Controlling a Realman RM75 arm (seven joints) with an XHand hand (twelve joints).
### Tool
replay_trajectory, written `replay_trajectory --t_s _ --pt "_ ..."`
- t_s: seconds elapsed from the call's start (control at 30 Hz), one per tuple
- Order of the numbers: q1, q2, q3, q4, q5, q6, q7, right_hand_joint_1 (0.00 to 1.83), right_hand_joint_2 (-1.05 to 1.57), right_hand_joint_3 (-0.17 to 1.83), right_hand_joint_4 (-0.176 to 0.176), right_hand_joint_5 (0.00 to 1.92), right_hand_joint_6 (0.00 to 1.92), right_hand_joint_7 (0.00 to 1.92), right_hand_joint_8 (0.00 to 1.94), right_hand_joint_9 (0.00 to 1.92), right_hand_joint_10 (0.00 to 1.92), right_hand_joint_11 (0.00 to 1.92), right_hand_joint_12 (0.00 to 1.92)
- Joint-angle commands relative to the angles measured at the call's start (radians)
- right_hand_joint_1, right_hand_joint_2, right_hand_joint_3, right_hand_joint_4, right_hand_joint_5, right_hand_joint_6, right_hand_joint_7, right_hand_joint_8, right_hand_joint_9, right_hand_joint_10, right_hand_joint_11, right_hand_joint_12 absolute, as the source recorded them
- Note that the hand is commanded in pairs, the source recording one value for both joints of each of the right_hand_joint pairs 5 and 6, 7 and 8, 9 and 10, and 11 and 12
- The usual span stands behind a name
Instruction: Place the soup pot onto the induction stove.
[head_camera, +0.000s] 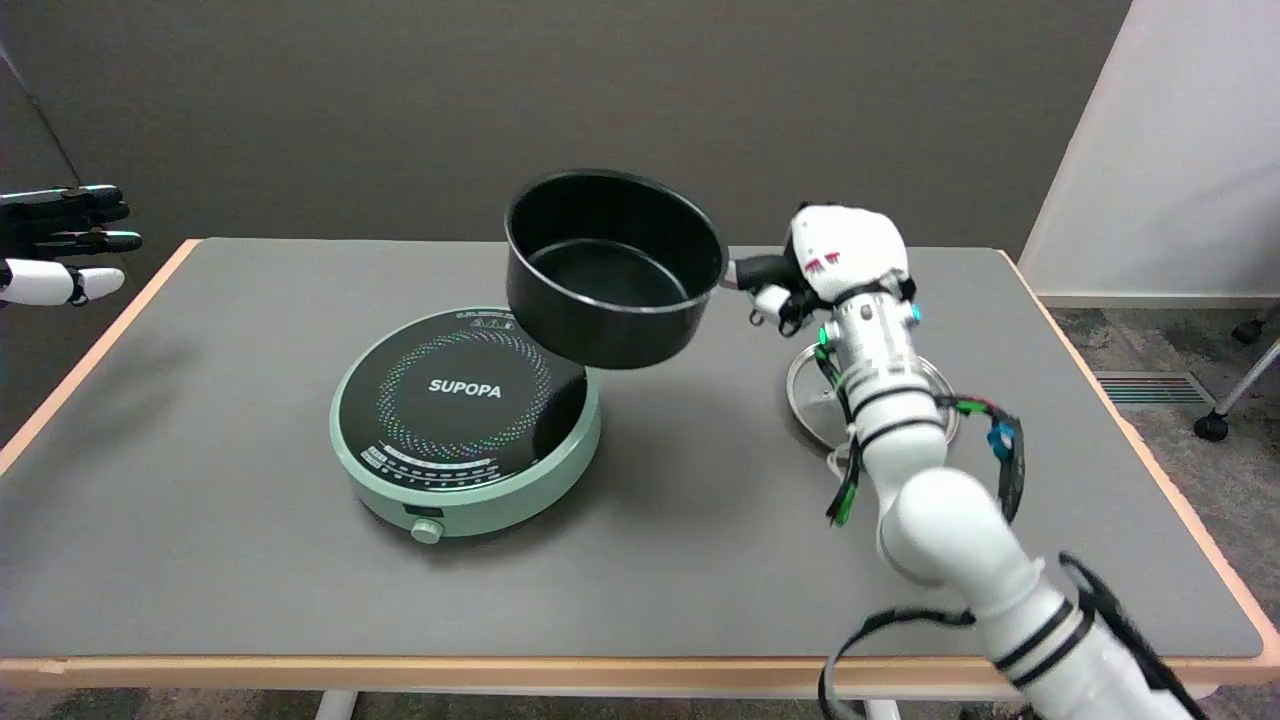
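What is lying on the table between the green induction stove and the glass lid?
Nothing: in the head view the grey table is bare between the induction stove and the lid.

A dark grey wall (350, 100) runs behind the counter (200, 560), which has a matte grey top edged in pale wood. At the upper right stands a white panel (1180, 130), slanting at its left edge, with a light skirting at its foot. Below it the floor (1200, 350) is mottled grey carpet with a floor vent (1145, 388) set in it. Black castors and a metal leg (1235, 395) show at the far right. Light is even and soft.
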Motion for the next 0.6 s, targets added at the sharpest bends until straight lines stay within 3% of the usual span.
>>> replay_trajectory --t_s 0.03,0.23,0.6 --pt "0.27 0.106 0.131 -0.146 0.239 -0.514 -0.024 0.89 1.47 0.47 -0.042 1.92 1.92 1.92 1.92 1.92 1.92 1.92 1.92" --pt "0.328 0.106 0.114 -0.185 0.239 -0.649 -0.021 0.88 1.46 0.47 -0.041 1.92 1.92 1.92 1.92 1.92 1.92 1.92 1.92" --pt "0.429 0.072 -0.014 -0.271 0.239 -0.662 -0.027 0.88 1.45 0.47 -0.041 1.92 1.92 1.92 1.92 1.92 1.92 1.92 1.92"
